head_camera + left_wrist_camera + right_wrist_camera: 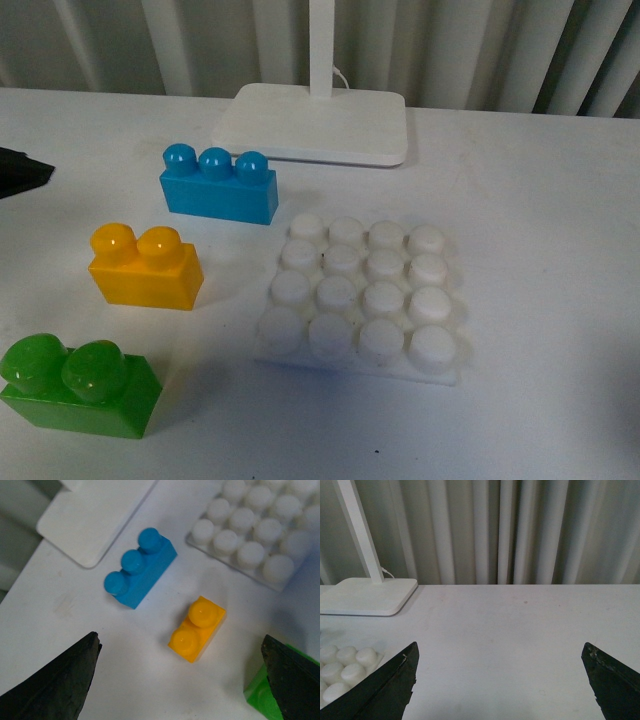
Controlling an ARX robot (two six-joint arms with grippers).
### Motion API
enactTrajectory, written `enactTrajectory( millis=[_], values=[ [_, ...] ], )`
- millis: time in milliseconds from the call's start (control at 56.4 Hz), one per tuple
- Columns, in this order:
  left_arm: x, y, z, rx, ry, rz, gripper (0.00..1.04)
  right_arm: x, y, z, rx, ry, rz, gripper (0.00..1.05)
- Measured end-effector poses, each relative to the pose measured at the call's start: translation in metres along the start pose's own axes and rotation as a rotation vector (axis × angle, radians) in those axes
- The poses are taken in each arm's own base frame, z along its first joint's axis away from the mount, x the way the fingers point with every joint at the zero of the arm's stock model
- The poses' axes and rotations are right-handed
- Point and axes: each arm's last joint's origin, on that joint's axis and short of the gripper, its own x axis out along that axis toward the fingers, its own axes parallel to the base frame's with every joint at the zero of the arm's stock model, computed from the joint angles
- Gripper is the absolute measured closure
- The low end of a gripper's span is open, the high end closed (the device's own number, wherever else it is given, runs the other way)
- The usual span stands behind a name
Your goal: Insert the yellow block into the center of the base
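Note:
The yellow block (145, 265) sits upright on the white table, left of the base (360, 298), a white square plate with a 4x4 grid of studs and nothing on it. In the left wrist view my left gripper (181, 640) is open and hovers above the table, with the yellow block (197, 628) below it between the two fingers and untouched. The base (255, 530) lies beyond the block. My right gripper (500, 647) is open and empty over bare table to the right of the base (345, 667), of which only a corner shows.
A blue three-stud brick (218, 185) stands behind the yellow block. A green two-stud brick (78, 385) stands in front of it, close to one left finger (292, 680). A white lamp stand (315, 122) with a pole is at the back, before a curtain. A dark tip (20, 172) shows at the left edge.

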Motion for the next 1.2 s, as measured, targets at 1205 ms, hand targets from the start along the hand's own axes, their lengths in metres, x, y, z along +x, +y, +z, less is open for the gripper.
enactTrajectory(
  millis=[1205],
  values=[
    [0.112, 0.023, 0.008, 0.424, 0.351, -0.418, 0.21, 0.0, 0.0, 0.0, 0.0, 0.0, 0.0, 0.09]
  ],
)
